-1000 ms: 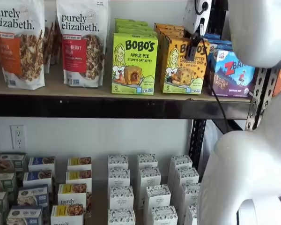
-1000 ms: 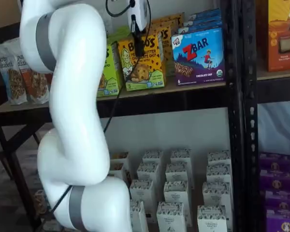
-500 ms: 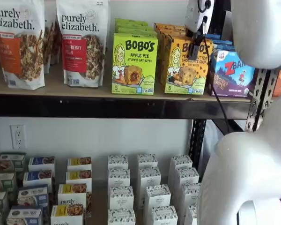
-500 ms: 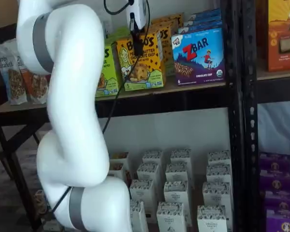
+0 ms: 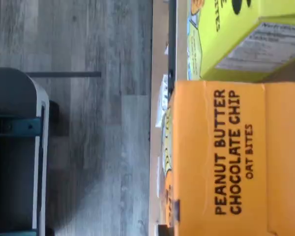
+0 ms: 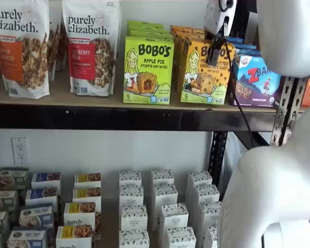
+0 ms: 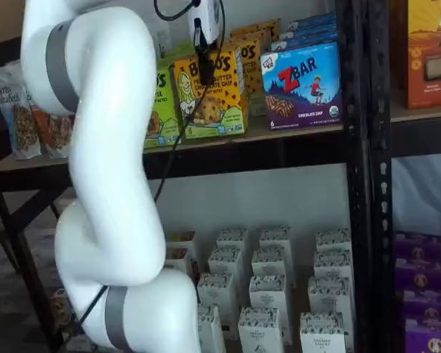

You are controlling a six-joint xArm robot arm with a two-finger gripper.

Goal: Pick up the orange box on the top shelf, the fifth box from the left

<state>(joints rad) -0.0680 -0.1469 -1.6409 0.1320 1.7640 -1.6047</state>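
Observation:
The orange box (image 6: 201, 77) stands on the top shelf (image 6: 93, 101), between a green Bobo's carton and a blue ZBar box. My gripper (image 6: 215, 51) comes down from above with its white body over the box's top edge. One black finger lies against the front face. The same grip appears in both shelf views, where the gripper (image 7: 204, 65) is shut on the orange box (image 7: 217, 103), which leans slightly. The wrist view looks onto the orange box's top panel (image 5: 221, 157), printed "PEANUT BUTTER CHOCOLATE CHIP". Only a black fingertip appears there, at the bottom edge.
The green Apple Pie carton (image 6: 147, 70) stands close on the left and the ZBar box (image 6: 256, 80) close on the right. More orange cartons stand behind. Granola bags (image 6: 90, 46) fill the shelf's left. Small white boxes (image 6: 163, 206) sit below. The white arm (image 7: 103, 147) stands in front.
The gripper has closed on the orange box's top. The box has tipped a little and shifted slightly with the gripper, and the arm has drifted with it.

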